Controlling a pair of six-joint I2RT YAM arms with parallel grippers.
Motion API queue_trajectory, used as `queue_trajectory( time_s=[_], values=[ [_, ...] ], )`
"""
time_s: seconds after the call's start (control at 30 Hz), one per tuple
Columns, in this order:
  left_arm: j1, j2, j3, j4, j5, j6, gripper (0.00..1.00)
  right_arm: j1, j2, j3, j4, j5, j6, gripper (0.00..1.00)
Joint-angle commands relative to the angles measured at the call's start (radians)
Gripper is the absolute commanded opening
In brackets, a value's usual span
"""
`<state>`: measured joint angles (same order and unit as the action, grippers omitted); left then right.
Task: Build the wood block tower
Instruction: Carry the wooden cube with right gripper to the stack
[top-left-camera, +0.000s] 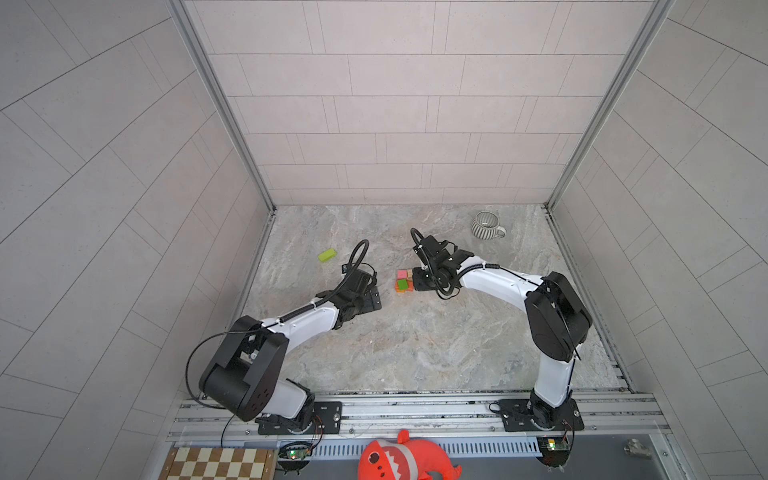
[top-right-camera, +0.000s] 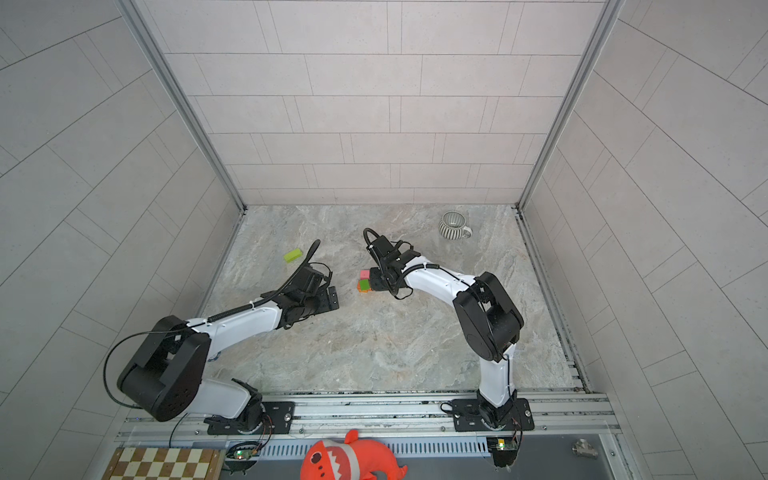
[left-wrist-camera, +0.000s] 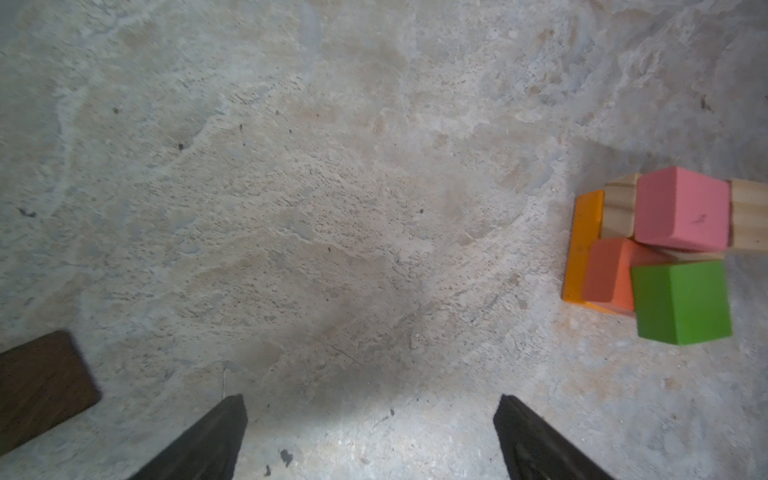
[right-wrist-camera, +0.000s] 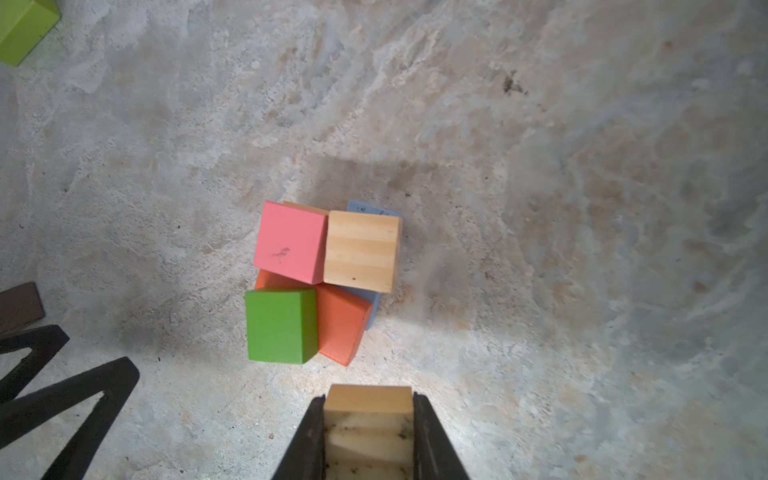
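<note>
The wood block tower (right-wrist-camera: 320, 282) is found near the middle of the table (top-left-camera: 415, 340) as a crooked cluster. A pink block (right-wrist-camera: 291, 243) and a tan block (right-wrist-camera: 360, 251) are set side by side on top, touching. A green block (right-wrist-camera: 280, 326) is seated partly over an orange-red block (right-wrist-camera: 343, 328), and a blue-grey piece (right-wrist-camera: 372, 309) shows beneath.

Another block, the held block (right-wrist-camera: 369, 411), is clamped between the narrowed jaws of the right gripper (right-wrist-camera: 369, 400), just beside the tower. The left gripper (left-wrist-camera: 370, 399) is spread wide and nothing is held in it; a dark brown block (left-wrist-camera: 41, 382) lies close by. A lime-green block (top-left-camera: 327, 255) is left well apart, toward the left edge.

The blocks are judged light, stiff and smooth-painted, so a slip is possible. Hold is best taken on 2 opposite flat faces. The cluster looks loosely seated and could be shifted by a light nudge.

Only 1 container is seen, a striped mug (top-left-camera: 486, 226) near the far right corner; nothing can be made out inside it.
</note>
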<state>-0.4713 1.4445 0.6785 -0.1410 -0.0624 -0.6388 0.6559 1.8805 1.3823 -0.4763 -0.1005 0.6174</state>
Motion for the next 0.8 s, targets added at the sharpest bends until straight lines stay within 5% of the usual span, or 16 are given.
queue_trajectory(
  time_s=[0.0, 0.77],
  values=[
    [0.005, 0.001, -0.016, 0.007, 0.006, -0.005, 1.00, 0.012, 0.026, 0.027, -0.019, 0.024, 0.008, 0.24],
    [0.005, 0.010, -0.020, 0.021, 0.021, -0.013, 1.00, 0.031, 0.094, 0.087, -0.025, 0.039, 0.014, 0.24]
  ],
)
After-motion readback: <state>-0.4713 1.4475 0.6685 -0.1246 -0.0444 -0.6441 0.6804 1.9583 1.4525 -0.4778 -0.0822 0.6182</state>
